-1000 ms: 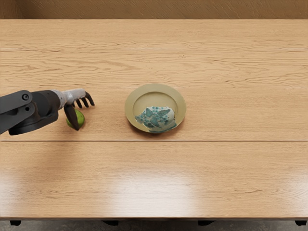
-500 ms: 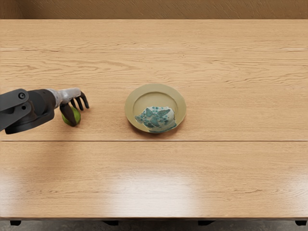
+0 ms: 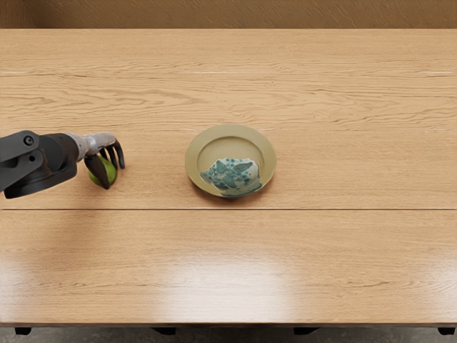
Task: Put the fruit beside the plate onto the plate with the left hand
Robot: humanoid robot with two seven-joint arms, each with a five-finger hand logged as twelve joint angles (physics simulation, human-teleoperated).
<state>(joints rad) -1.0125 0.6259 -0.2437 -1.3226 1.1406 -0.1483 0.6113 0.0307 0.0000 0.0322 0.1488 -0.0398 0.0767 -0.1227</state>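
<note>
Currently left hand [image 3: 103, 156] over wooden table [image 3: 300, 250] at left side, fingers curled around green fruit [image 3: 108, 169], apparently gripping it; lifted or not, unclear. Green fruit well left of plate [image 3: 197, 147], which carries teal-patterned object [image 3: 232, 175].

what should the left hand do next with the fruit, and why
Probably lift the fruit a little off the table. The left hand has its thumb and fingers curled around it, so the grip looks set, yet the plate lies apart to the right with a raised rim, and a patterned object fills its near side.
</note>
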